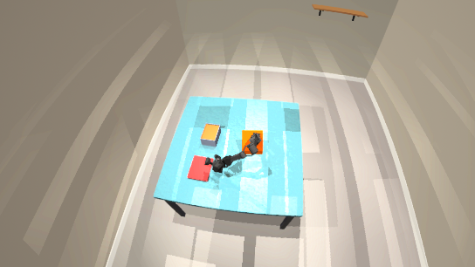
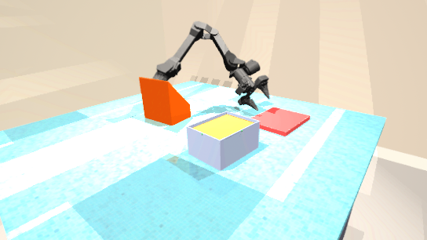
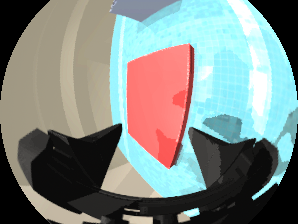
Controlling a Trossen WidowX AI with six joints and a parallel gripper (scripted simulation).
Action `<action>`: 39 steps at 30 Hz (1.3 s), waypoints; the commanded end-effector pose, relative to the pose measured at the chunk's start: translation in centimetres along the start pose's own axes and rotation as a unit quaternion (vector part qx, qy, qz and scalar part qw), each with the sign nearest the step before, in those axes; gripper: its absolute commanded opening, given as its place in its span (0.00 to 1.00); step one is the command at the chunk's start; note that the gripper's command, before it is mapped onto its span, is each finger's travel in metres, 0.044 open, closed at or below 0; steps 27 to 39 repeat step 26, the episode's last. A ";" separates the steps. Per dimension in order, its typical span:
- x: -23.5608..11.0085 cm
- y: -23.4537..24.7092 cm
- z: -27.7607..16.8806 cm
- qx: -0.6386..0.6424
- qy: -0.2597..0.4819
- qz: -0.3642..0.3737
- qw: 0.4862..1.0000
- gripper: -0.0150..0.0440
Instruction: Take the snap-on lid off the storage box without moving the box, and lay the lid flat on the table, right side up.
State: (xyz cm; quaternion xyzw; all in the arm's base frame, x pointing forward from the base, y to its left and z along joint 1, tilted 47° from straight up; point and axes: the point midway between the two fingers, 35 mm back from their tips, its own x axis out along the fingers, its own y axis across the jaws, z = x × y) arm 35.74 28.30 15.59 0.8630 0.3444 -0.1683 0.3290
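Note:
The red lid (image 1: 198, 170) (image 2: 286, 121) (image 3: 155, 95) lies on the table (image 1: 279, 174) (image 2: 157, 212), looking flat, with a smooth face up; its underside is hidden. The open pale grey-violet storage box (image 1: 209, 142) (image 2: 204, 146) (image 3: 150, 7) stands upright, apart from the lid, with a yellow-orange surface inside its rim. My gripper (image 1: 211, 159) (image 2: 262, 103) (image 3: 156, 128) is open and empty. It is above the table beside the lid's edge, with its fingers spread and apart from the lid in the exterior view.
An orange block with a sloped side (image 1: 247, 136) (image 2: 157, 102) stands by the arm's base, beyond the box in the exterior view. The table's edge is a little beyond the lid. A wooden shelf (image 1: 340, 10) hangs on the far wall.

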 end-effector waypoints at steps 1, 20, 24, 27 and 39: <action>-0.8 -0.4 -0.1 0.002 0.002 0.002 1.000 1.00; -3.7 -2.9 -0.1 0.002 0.002 0.002 1.000 1.00; -4.3 -3.4 -0.1 0.003 0.002 0.001 1.000 1.00; -4.5 -3.6 -0.1 0.003 0.002 0.001 1.000 1.00; -4.5 -3.6 -0.1 0.003 0.002 0.001 1.000 1.00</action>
